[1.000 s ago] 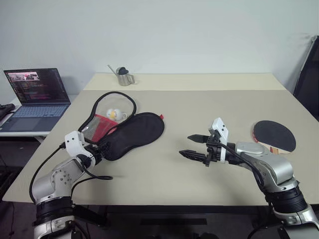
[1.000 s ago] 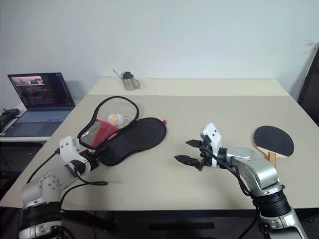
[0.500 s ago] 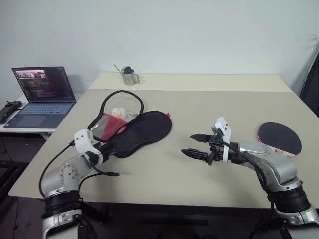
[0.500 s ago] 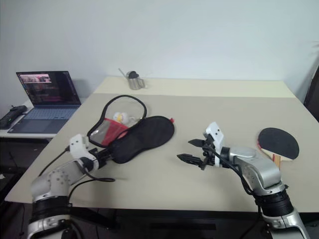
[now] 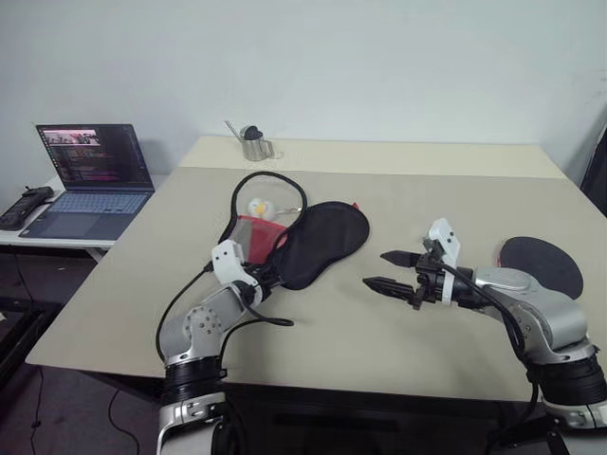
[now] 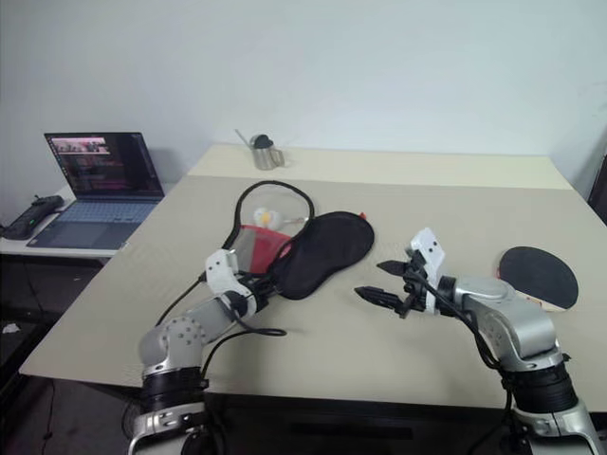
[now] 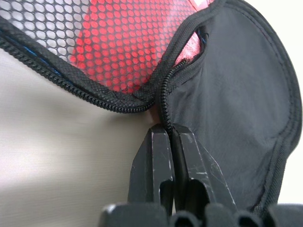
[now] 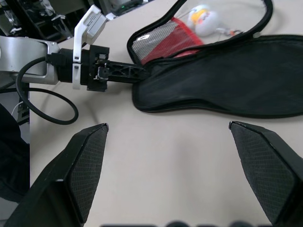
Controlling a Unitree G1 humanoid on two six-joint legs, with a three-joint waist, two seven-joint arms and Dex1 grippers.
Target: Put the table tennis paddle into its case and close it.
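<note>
The case (image 5: 324, 242) lies unzipped left of the table's middle, its black half flat and its red mesh panel (image 7: 123, 42) beside it inside a loop of zip edge. My left gripper (image 5: 270, 278) is shut on the case's narrow end, pinching the fabric by the zip (image 7: 166, 131). The right wrist view shows the same grip on the case (image 8: 227, 80). The table tennis paddle (image 5: 542, 262) lies black face up near the right table edge. My right gripper (image 5: 376, 269) hovers open between case and paddle, fingers (image 8: 87, 165) wide apart and holding nothing.
A small white and yellow toy (image 5: 258, 206) sits inside the case's zip loop. A metal cup (image 5: 252, 145) stands at the back of the table. An open laptop (image 5: 90, 171) rests on a lower side table to the left.
My left gripper has shut on the case's narrow end and dragged the case to the right, toward the table's middle. The right gripper stays open in about the same place.
</note>
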